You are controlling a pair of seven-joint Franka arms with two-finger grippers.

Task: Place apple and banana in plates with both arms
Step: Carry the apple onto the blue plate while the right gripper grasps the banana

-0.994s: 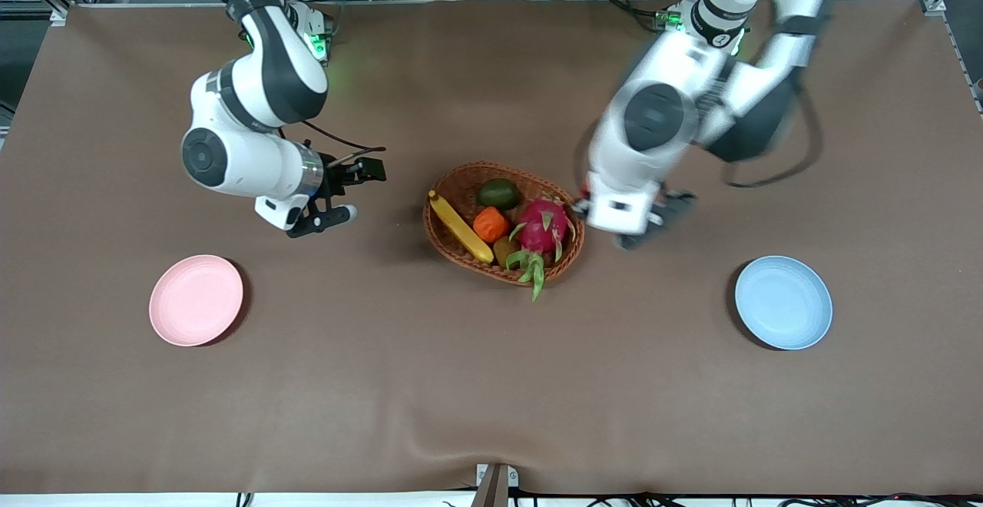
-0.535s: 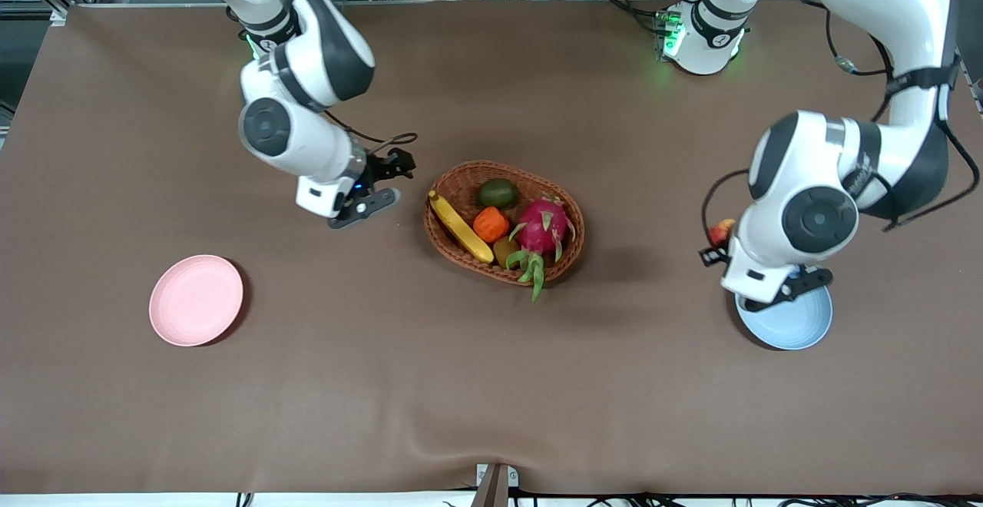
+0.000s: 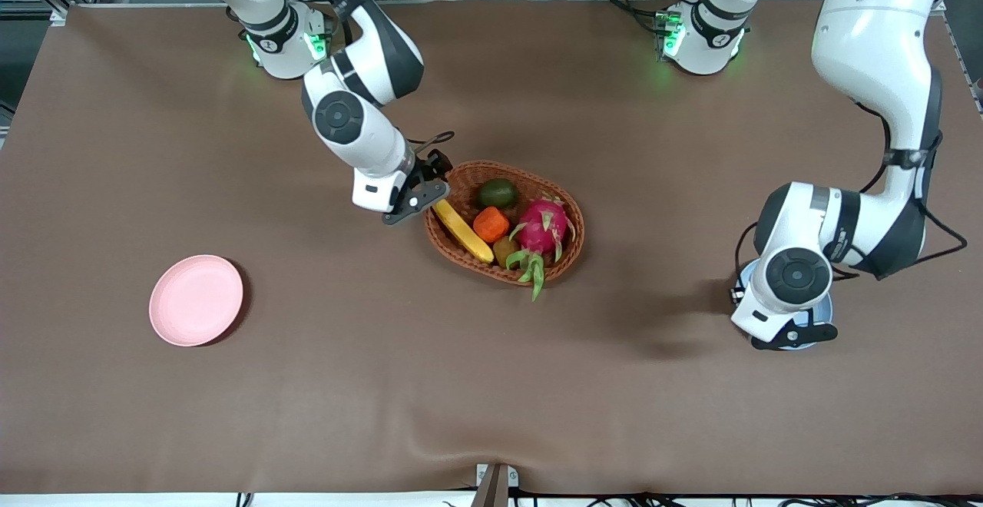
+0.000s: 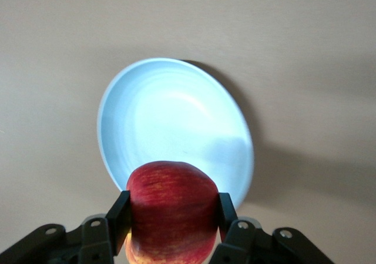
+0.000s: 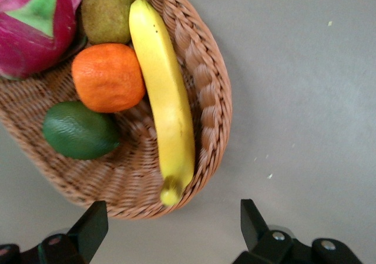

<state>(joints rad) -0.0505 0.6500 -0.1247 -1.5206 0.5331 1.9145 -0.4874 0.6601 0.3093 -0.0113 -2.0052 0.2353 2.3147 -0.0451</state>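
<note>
My left gripper [image 4: 173, 208] is shut on the red apple [image 4: 170, 217] and holds it just over the edge of the light blue plate [image 4: 170, 123]. In the front view this gripper [image 3: 791, 330] and its wrist cover most of the blue plate [image 3: 823, 311] and hide the apple. The yellow banana [image 3: 461, 229] lies in the wicker basket [image 3: 503, 165] along its rim toward the right arm's end. My right gripper [image 3: 426, 184] is open over that end of the basket; the right wrist view shows the banana [image 5: 164, 99] just ahead of its spread fingers [image 5: 94, 223]. The pink plate [image 3: 196, 299] holds nothing.
The basket [image 5: 205, 82] also holds an orange fruit [image 3: 491, 223], a green fruit [image 3: 498, 193], a brown kiwi [image 3: 504, 250] and a pink dragon fruit [image 3: 542, 229]. Brown cloth covers the table [image 3: 384, 384].
My left arm has carried the apple from beside the basket to over the blue plate and lowered. My right gripper has moved from open table to the basket's banana end.
</note>
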